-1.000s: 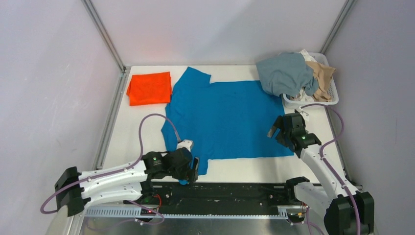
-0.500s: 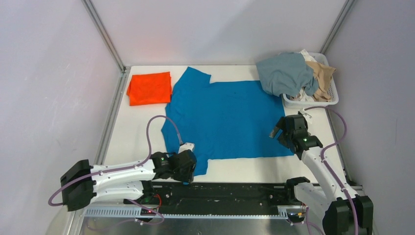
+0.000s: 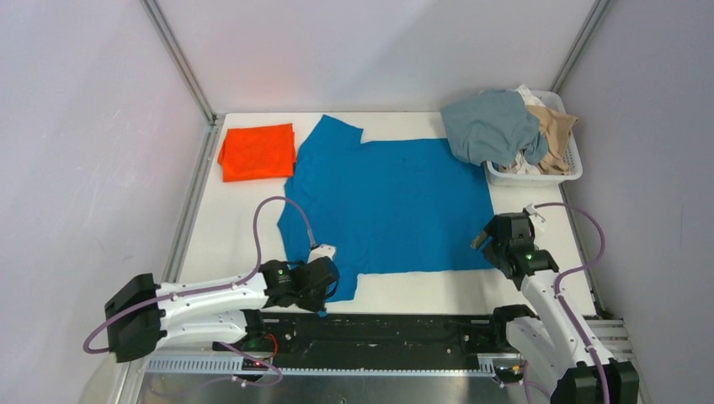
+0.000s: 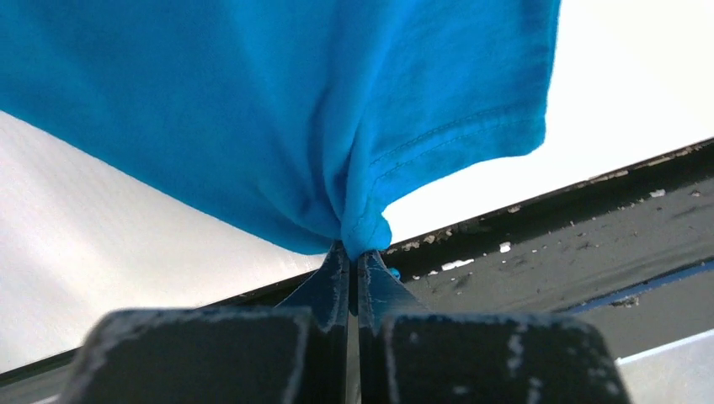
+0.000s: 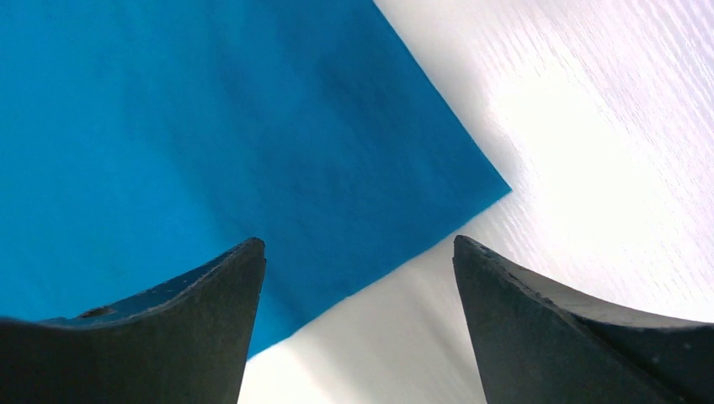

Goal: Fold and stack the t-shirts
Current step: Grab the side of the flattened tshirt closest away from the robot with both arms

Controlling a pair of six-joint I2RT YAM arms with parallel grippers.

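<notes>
The blue t-shirt is a plain bright blue all over, and its hem stitching is the same blue. The desk is white with a faint wood grain. At its 10 o'clock the orange-red t-shirt is a vivid, unpatterned orange-red. At 2 o'clock the basket is white and slotted, holding a dusty grey-blue t-shirt and a tan t-shirt. The left arm and right arm are white and black with purple cables. The left jaws and right jaws are black.
</notes>
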